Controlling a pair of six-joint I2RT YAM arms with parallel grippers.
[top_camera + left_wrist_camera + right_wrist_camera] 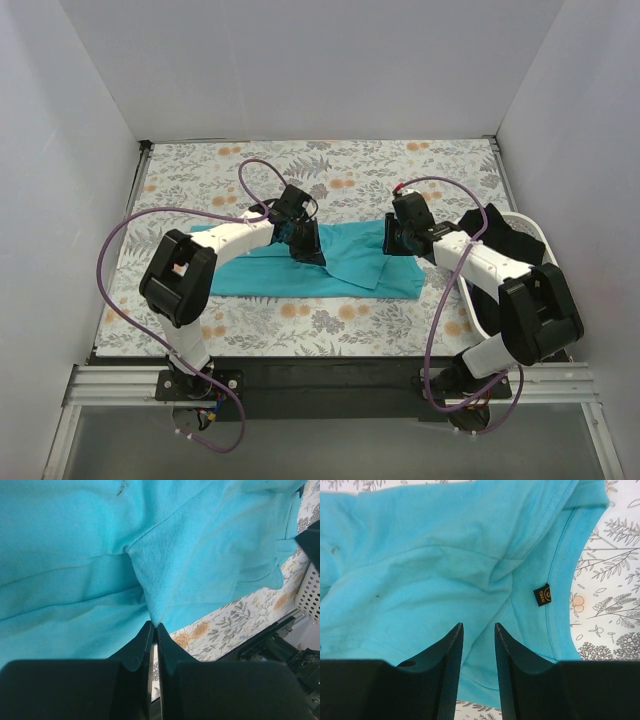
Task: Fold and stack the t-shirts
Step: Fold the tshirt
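Floral cloth [400, 160]: teal tee [270, 275] pinched, L jaws.

The right arm [480, 262] partly hides the black t-shirt [505, 232].

Grey floral cloth [330, 160] spread flat, white basket [538, 232] at its right

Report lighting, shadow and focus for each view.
Top external: soft even light, faint shadows, no glare. Left wrist: teal t-shirt sharp, left end effector an underexposed black mass. Right wrist: weave and neck label crisp, floral cloth bright but legible.
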